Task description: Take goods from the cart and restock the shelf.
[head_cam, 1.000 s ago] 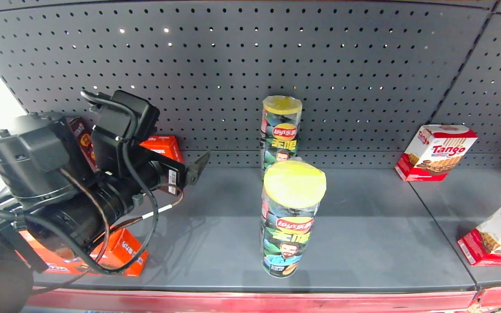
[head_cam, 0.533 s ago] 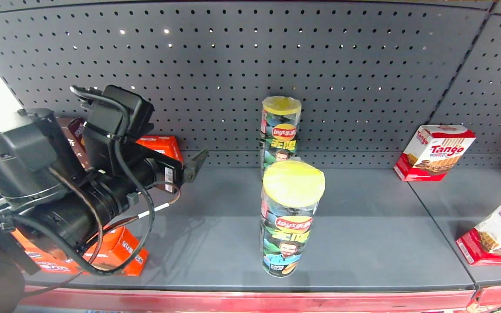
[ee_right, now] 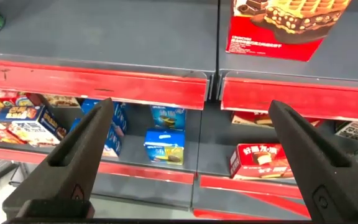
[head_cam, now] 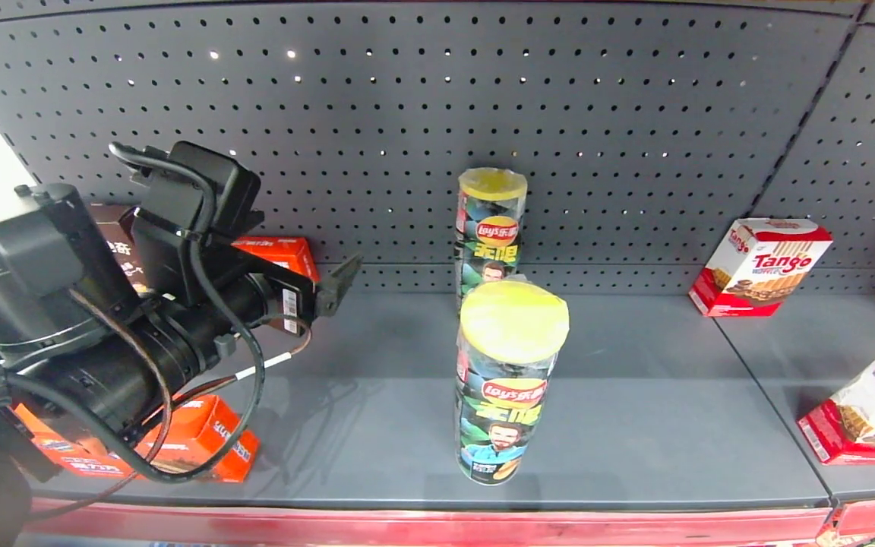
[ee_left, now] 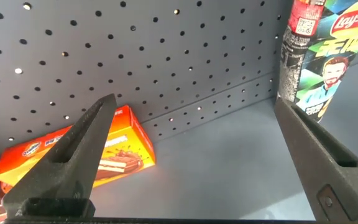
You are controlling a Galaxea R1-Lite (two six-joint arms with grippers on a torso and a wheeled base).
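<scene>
Left end effector [ee_left: 194,106] hangs spread wide and empty above grey metal shelf [head_cam: 635,410], well apart from yellow-lidded cylindrical chip can [head_cam: 510,380] standing upright near the red front edge [head_cam: 407,526], second can [head_cam: 491,228] behind it; right end effector [ee_right: 191,106] spread wide, empty.

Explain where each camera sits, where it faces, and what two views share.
Head: high, facing down at the grey metal shelf; left arm shows.
Left wrist: on that arm, faces the grey perforated back panel past the open left gripper.
Right wrist: faces the shelf's red front edge past the open right gripper.
Shared, head and left wrist: the orange cardboard box.
</scene>
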